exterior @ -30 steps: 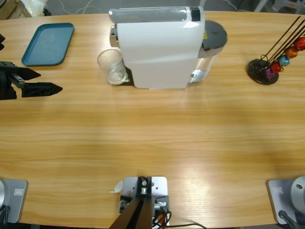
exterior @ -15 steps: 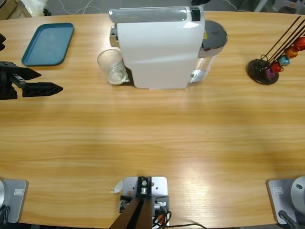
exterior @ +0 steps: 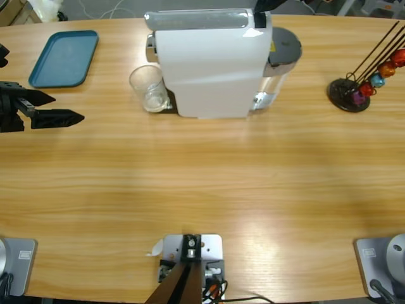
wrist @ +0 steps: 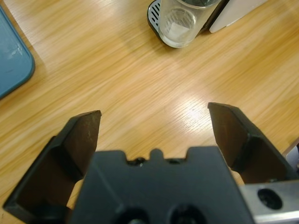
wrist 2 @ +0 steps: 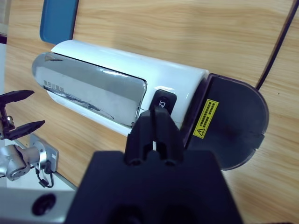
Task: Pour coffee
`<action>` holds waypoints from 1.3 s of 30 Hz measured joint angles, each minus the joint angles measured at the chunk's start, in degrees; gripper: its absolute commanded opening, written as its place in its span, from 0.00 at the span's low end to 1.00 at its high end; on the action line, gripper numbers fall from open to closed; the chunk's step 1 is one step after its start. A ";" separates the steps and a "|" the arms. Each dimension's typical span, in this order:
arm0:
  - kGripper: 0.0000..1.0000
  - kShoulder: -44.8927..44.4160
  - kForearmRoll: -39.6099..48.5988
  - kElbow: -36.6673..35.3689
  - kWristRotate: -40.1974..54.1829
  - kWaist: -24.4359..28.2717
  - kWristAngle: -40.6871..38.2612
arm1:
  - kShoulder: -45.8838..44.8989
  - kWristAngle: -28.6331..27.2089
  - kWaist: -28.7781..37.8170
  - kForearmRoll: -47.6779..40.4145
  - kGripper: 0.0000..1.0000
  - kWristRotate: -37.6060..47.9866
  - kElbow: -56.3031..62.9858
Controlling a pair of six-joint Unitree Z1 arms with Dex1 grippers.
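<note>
A white coffee machine (exterior: pixel 212 63) stands at the table's far middle. A clear glass tumbler (exterior: pixel 149 88) sits on the drip tray at its left end and looks empty; no coffee shows in it. My left gripper (exterior: pixel 63 107) hovers open near the table's left edge, well short of the glass (wrist: pixel 180 21), with nothing between its jaws (wrist: pixel 154 114). My right gripper (wrist 2: pixel 157 114) is shut, its tips just above the black button (wrist 2: pixel 164 100) on the machine's top (wrist 2: pixel 117 88). In the high view only a black bit of the right gripper (exterior: pixel 266 5) shows at the top edge.
A blue tray (exterior: pixel 64 58) lies at the far left corner, beside my left gripper (wrist: pixel 11 60). A black capsule stand (exterior: pixel 349 94) with coloured capsules stands at the far right. Bare wood fills the table's near half.
More of the right gripper's black shape shows at the top edge over the machine. The left gripper and the glass have not moved.
</note>
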 measured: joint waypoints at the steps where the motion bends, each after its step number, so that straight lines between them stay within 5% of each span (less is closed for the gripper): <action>1: 1.00 0.00 -0.10 0.07 0.00 0.00 0.00 | 0.00 0.00 0.00 -0.04 0.00 0.01 0.03; 6: 1.00 0.11 -0.60 0.26 0.00 0.00 0.00 | 0.01 0.00 0.00 -0.06 0.00 0.02 0.04; 7: 1.00 0.19 -0.67 0.31 0.00 0.00 0.00 | 0.01 -0.04 0.00 -0.22 0.20 0.02 0.04; 8: 1.00 0.24 -0.77 0.38 0.00 0.00 0.00 | -0.09 -0.16 0.04 -0.49 0.70 0.01 0.03; 9: 1.00 0.24 -0.83 0.41 0.00 0.00 0.00 | -0.28 -0.46 0.26 -0.62 0.96 -0.18 0.01; 10: 1.00 0.24 -0.87 0.41 0.00 0.00 0.00 | -0.56 -0.83 0.67 -0.63 1.00 -0.92 0.00; 16: 1.00 0.24 -0.96 0.40 0.00 -1.21 0.00 | -8.27 -3.86 6.43 -1.31 1.00 -3.82 3.36; 24: 0.99 0.08 -0.96 -0.19 0.00 -2.83 0.00 | -24.96 -6.10 8.19 -13.74 1.00 -3.03 30.78; 33: 0.99 -0.39 -0.96 -0.71 0.00 -4.37 -1.10 | -25.94 -9.02 8.22 -21.23 1.00 -9.10 44.03; 39: 0.99 -0.39 -0.96 -0.93 0.14 -4.41 -1.10 | -27.18 -10.62 8.22 -34.38 1.00 -9.88 55.92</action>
